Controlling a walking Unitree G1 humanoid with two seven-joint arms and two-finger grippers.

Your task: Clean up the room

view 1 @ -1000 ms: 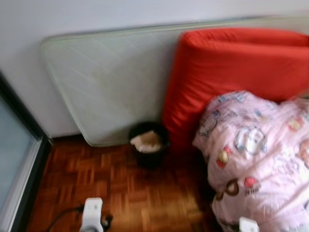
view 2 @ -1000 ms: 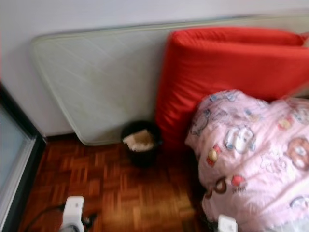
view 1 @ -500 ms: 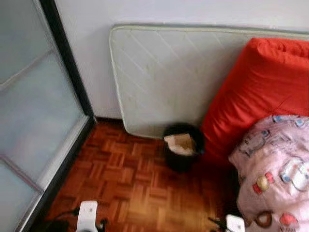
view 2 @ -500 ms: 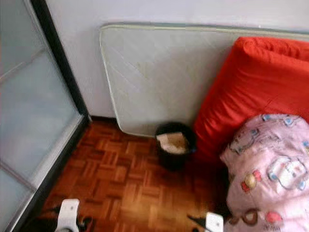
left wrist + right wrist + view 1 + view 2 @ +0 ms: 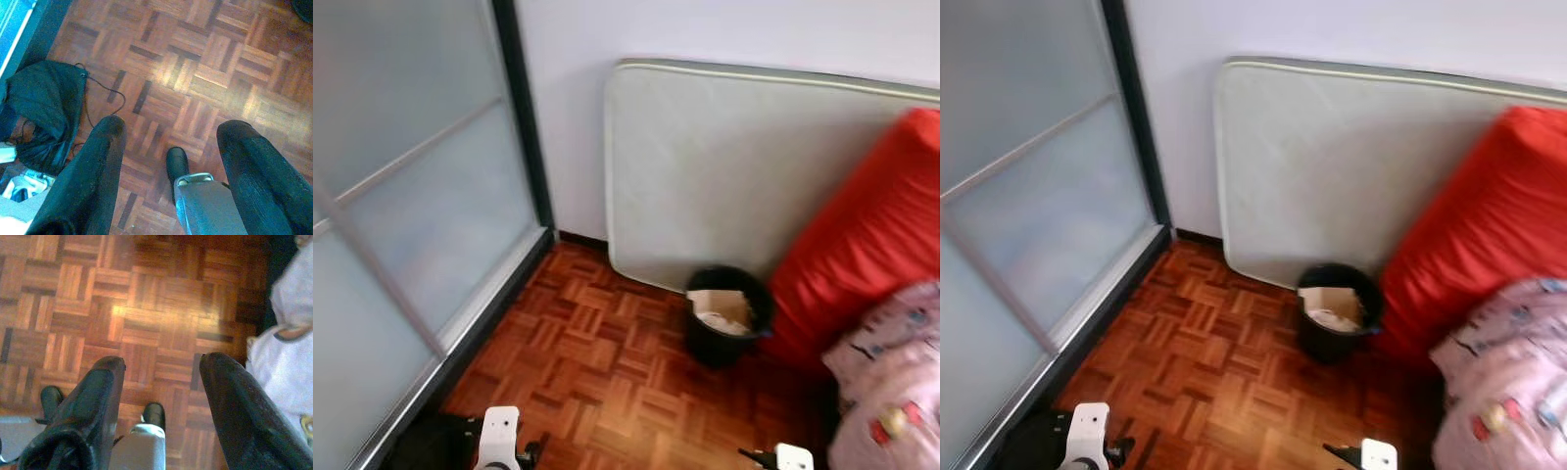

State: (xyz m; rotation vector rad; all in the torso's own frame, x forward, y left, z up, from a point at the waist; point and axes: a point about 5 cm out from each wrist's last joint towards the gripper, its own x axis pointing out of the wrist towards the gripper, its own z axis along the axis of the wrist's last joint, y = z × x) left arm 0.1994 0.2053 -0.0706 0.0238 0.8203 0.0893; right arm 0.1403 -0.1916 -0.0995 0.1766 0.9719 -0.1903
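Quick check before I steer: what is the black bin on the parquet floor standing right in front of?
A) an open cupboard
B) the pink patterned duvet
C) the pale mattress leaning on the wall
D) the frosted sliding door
C: the black bin, with cardboard and paper in it, stands at the lower edge of the pale mattress propped against the wall, beside the red cushion; the frosted sliding door is off to the left across the floor.

A white wall [image 5: 724,29] closes the far side. On the left stands a frosted-glass sliding door [image 5: 401,196] in a dark frame. The floor is reddish-brown parquet [image 5: 597,372], glossy with a patch of reflected light. A pale mattress [image 5: 705,166] leans upright against the wall, a red cushion [image 5: 871,264] beside it on the right.
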